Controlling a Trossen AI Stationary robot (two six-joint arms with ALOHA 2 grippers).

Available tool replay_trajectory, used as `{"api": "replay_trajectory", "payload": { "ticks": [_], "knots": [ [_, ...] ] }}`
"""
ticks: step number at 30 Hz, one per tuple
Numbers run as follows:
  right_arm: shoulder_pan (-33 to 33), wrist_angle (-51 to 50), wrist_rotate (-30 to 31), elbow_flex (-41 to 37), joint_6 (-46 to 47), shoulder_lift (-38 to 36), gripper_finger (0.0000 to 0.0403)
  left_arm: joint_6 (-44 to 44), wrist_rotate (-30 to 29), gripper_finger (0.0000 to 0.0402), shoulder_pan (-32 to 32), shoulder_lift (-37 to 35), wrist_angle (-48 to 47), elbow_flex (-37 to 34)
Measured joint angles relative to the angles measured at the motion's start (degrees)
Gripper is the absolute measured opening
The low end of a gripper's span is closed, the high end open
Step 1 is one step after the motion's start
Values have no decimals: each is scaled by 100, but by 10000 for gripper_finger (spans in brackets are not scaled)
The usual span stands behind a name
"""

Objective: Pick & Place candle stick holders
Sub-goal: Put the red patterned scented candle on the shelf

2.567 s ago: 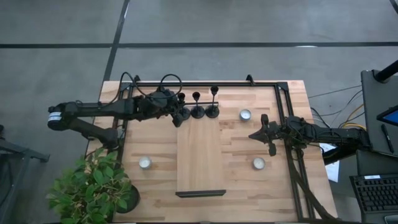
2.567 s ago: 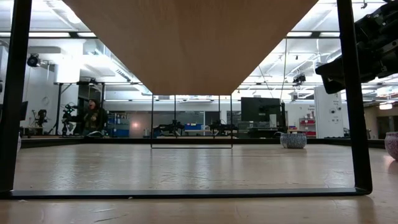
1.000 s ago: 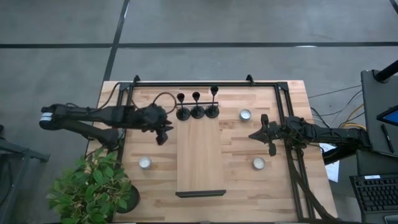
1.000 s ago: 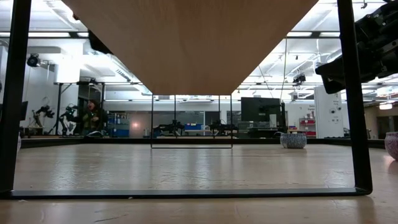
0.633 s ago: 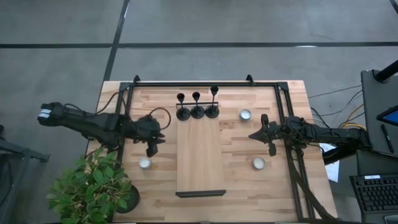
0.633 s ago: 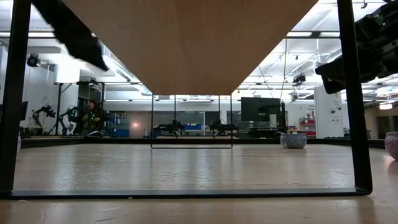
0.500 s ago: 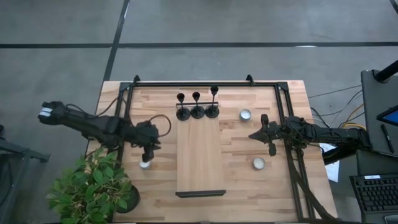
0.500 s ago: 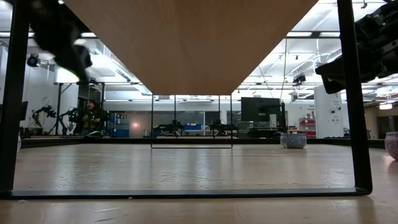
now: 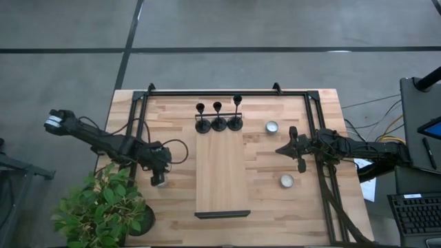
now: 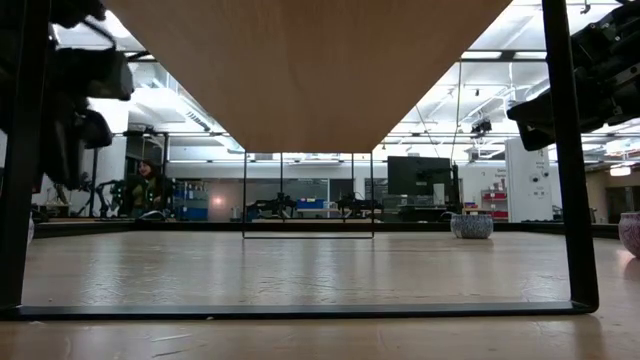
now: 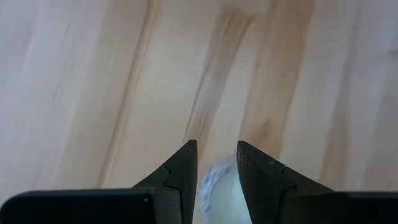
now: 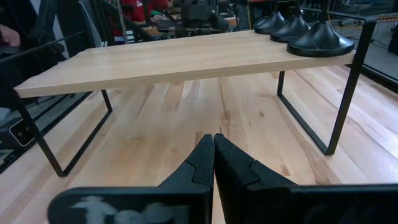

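Over the desk's [image 9: 275, 148] front-left, the left claw [image 11: 217, 163] is held part open above a white tealight [image 11: 219, 186] — descent should be centred. Three black metal candle stick holders [image 9: 218, 122] stand on the raised wooden shelf [image 9: 222, 179]. Right claw [image 12: 214, 149] together, parked right.

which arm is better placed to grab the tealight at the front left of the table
Left. The left gripper hangs directly over that tealight, fingers part open. The right gripper waits shut across the table.

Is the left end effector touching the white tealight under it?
No. In the left wrist view the tealight shows blurred in the narrow gap between the left end effector's fingers; the fingers are still above it.
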Motion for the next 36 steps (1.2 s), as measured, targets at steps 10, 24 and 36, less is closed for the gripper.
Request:
{"api": "replay_trajectory", "payload": {
  "ticks": [10, 24, 36],
  "knots": [
    [-2, -2, 2, 2, 0, 0, 9, -397, 54, 108, -48, 21, -584, -12],
    [0, -1, 2, 2, -1, 0, 8, -324, 136, 108, -200, 53, -448, -358],
    [-1, -1, 1, 2, 0, 0, 8, -346, 193, 108, -200, 69, -112, -393]
  ]
}}
